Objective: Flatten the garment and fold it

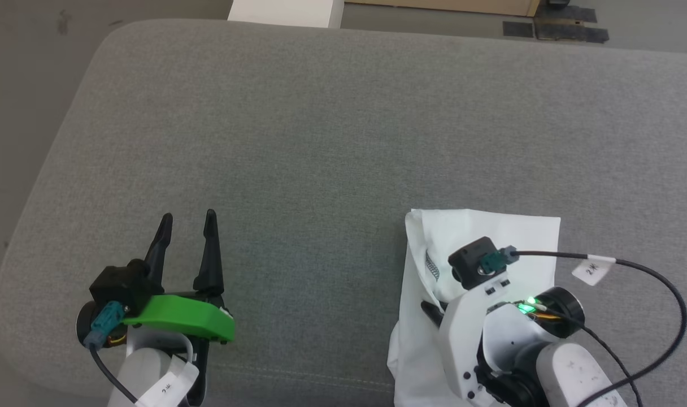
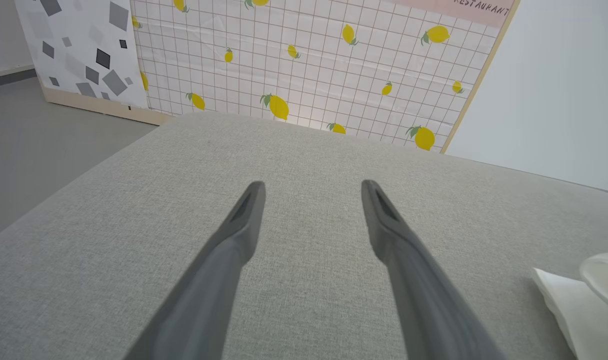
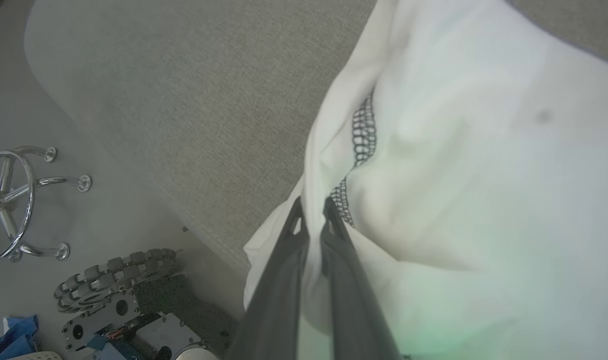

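Observation:
The garment (image 1: 490, 237) is a white T-shirt bunched at the near right of the grey table, part of it hanging over the front edge. Dark zigzag stitching (image 3: 364, 135) runs along a fold. My right gripper (image 3: 314, 205) is shut on a fold of the garment (image 3: 484, 150) beside that stitching; in the head view its wrist covers all but a tip of the fingers. My left gripper (image 1: 188, 220) stands open above bare table at the near left, nothing between its fingers (image 2: 249, 210). A corner of the garment (image 2: 569, 305) lies at the lower right of the left wrist view.
The grey fabric table (image 1: 321, 141) stretches wide to the back and left. A white box (image 1: 287, 11) stands beyond its far edge. A lemon-patterned panel (image 2: 309, 65) rises behind the table. A chrome stool base (image 3: 14, 200) and the robot's wheeled base (image 3: 114, 295) are on the floor below the front edge.

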